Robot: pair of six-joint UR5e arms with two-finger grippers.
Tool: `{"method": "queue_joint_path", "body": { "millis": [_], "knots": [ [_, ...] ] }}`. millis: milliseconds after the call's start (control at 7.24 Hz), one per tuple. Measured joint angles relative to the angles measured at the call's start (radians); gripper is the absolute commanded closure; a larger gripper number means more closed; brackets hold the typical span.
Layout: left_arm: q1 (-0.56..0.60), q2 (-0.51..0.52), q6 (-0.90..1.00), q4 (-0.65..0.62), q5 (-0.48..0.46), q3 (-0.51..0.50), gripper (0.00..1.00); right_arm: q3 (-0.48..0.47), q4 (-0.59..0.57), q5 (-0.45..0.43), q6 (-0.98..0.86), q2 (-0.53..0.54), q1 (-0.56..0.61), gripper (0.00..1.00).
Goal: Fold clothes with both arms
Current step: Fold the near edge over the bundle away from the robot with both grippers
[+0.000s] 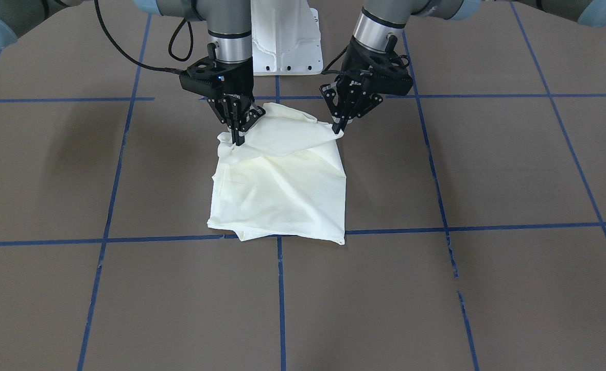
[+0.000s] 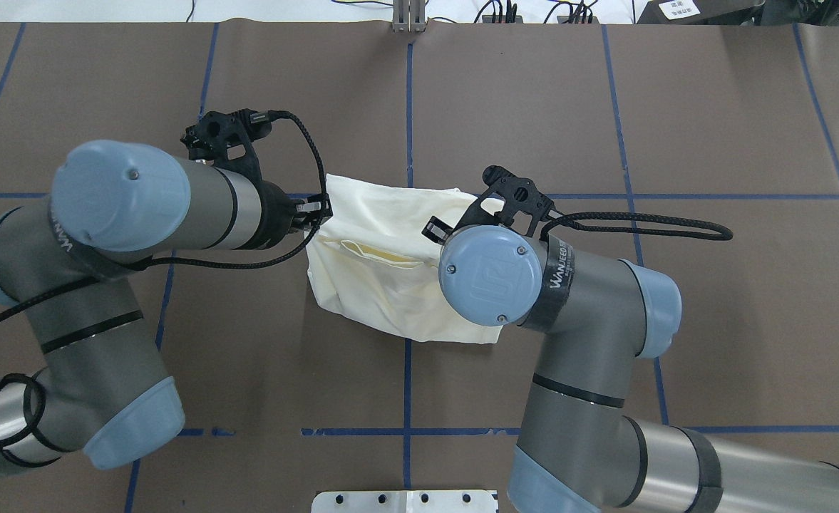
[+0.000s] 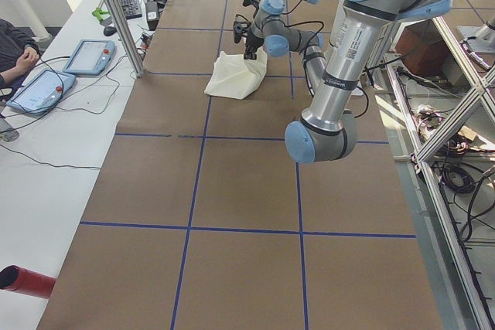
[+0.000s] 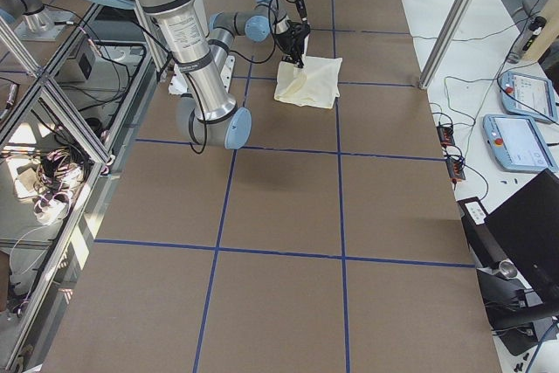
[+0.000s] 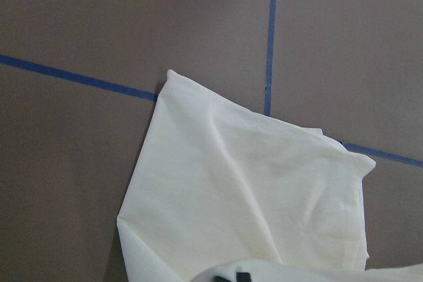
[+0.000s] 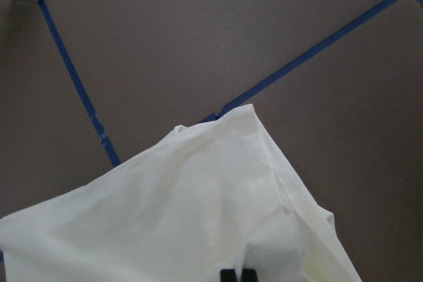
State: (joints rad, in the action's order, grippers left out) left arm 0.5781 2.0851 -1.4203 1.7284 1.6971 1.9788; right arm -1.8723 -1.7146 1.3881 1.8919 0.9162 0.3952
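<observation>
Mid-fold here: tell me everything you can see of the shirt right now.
The shirt is cream-white soft cloth, folded into a rough, creased square with its plain side showing; no print is visible. It lies on the brown table, its operator-side edge along a blue tape line. The robot-side edge is raised off the table, pinched at one corner by the left tool and at the other by the right tool, with the cloth sagging between them.
</observation>
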Motion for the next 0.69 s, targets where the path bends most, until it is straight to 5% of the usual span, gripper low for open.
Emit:
{"method": "queue_joint_path", "body": {
  "millis": [690],
  "knots": [
    [0.052,0.122,0.044,0.144,-0.003,-0.307,1.00,0.166,0.071,0.035,-0.046,-0.038,0.062,1.00]
  ]
}}
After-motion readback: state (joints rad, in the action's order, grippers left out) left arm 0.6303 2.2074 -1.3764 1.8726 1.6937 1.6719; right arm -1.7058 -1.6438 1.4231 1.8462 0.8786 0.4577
